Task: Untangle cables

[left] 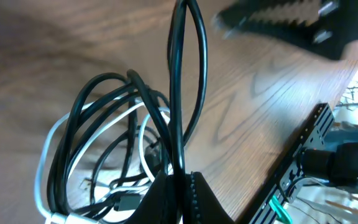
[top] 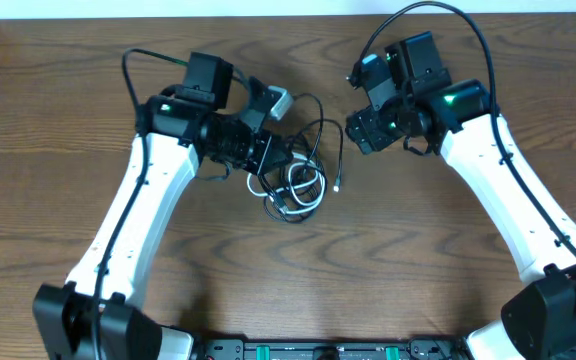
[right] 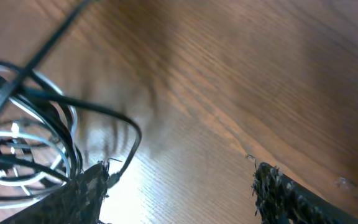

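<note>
One black loop [left: 190,68] pinched in the left gripper [left: 180,186], jaws shut narrow on it; long and slim, pointing straight out from the grip. Just beyond, remaining cables [left: 107,78] heaped in flat overlapping coils at mid-table [left: 260,93], white cable [left: 40,168] woven through, no single long axis. Probably light, springy, slippery; best taken on a free loop or near a plug end. Farther off, right gripper [top: 360,130] beside the tangle, jaws wide, holding nothing.

Wood-grain table [top: 388,250] w/ black rail [top: 298,351] at near edge.
</note>
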`<state>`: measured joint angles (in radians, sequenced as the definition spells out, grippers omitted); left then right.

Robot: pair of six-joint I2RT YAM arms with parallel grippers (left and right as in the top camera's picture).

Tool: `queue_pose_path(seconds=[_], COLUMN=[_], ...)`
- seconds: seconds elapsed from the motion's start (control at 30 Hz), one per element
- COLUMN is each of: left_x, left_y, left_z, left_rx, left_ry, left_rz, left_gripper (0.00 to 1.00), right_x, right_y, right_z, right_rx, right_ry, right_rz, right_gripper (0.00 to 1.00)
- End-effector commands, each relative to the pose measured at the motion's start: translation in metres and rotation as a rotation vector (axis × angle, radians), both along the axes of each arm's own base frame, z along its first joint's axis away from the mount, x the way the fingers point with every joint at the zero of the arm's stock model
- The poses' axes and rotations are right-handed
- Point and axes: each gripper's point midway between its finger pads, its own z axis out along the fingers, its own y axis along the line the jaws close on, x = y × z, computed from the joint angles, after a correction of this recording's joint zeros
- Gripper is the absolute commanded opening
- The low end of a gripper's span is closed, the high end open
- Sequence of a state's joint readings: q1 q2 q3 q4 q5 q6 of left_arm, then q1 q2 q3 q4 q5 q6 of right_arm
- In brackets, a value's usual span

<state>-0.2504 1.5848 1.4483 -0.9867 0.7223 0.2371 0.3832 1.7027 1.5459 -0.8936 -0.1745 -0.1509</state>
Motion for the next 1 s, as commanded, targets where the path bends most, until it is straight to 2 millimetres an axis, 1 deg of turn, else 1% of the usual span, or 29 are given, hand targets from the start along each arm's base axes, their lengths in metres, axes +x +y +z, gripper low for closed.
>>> queue_pose_path(seconds=[0.0,0.17,0.47,0.83,0.97], left_x=[0.005,0.006,0.008,0.009,0.006], left_y=[0.003,0.003,0.002,0.002,0.0], left_z=[0.022,0.033,0.045,0.087,0.091], left_rx=[0.006,0.005,-0.001,-0.02,-0.025], left_ry=[-0.082,-0.101,-0.118,-0.191,-0.2], left_rz=[-0.001,0.001,0.003,0.004,-0.003], left_gripper=[0.07,0.08,0.07,0.07,0.08], right_x=[-0.005,-0.013,-0.027,-0.037,-0.041], right_y=[0.013,0.025,0.048,0.064,0.071], right_z=[0.004,0.004,0.004,0.005,0.007], right_rx=[0.009,0.005,-0.001,0.009,0.025], right_ry=[-0.008,-0.009,-0.016,-0.02,-0.019], right_rz=[0.055,0.096,0.173,0.225,0.252], right_gripper=[0.72,0.72,0.72,0.72,0.73])
